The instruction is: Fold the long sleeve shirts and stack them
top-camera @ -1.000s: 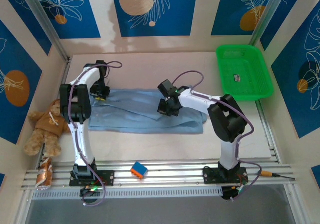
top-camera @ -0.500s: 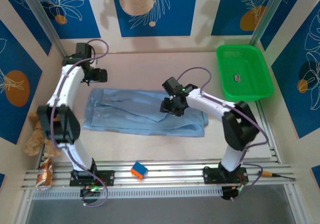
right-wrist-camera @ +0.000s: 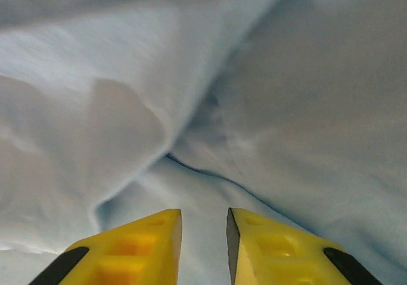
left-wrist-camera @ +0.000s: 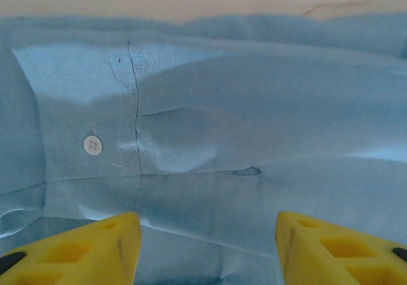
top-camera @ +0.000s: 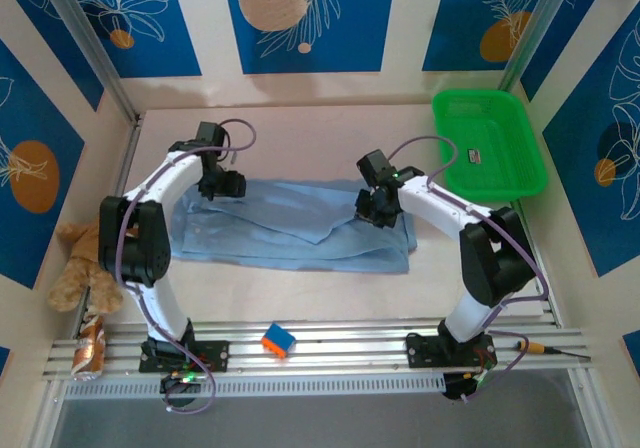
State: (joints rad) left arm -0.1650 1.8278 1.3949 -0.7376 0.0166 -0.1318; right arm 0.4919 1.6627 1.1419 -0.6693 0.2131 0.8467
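The shirt (top-camera: 290, 226) lies spread across the middle of the table (top-camera: 300, 138). The basket (top-camera: 495, 192) sits at the far right, apart from it. The teddy bear (top-camera: 85, 258) slumps beyond the left edge, and a block (top-camera: 278, 340) rests on the near rail.

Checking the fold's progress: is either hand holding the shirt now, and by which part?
Left hand: nothing held, fingers apart above the shirt. Right hand: fingers nearly together at a fold; a pinch cannot be told.

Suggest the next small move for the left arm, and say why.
Probably lower the left gripper and close it on the shirt at its edge. Its jaws stand open close above the cloth beside a white button, holding nothing, while the shirt lies spread out on the table, not yet stacked.
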